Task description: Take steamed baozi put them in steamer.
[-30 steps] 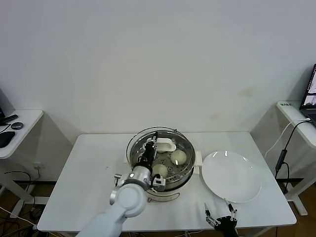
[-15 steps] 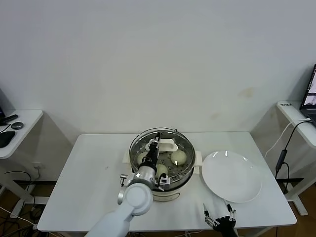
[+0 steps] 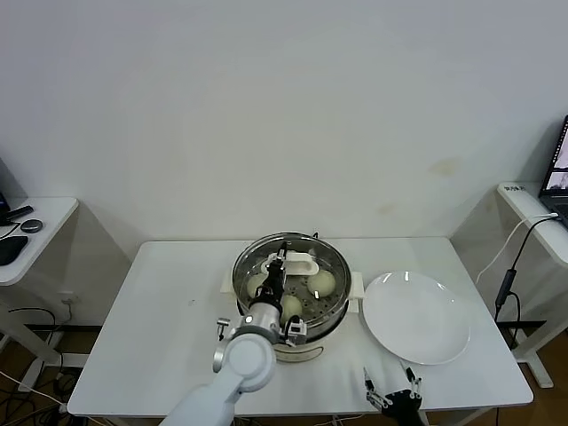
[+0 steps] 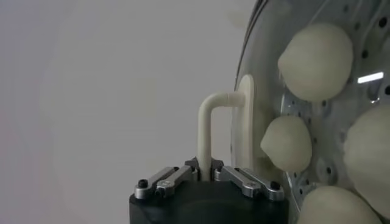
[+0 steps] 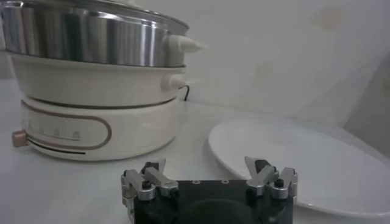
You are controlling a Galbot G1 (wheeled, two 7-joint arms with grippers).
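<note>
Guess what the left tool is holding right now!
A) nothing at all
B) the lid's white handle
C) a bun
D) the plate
B: in the left wrist view the left tool is shut on the lid handle, with the glass lid sitting over the buns in the steamer.

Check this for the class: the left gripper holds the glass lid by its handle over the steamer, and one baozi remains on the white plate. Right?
Not quite. The head view shows the plate bare. The left gripper does hold the lid by its handle over the steamer; baozi lie inside.
</note>
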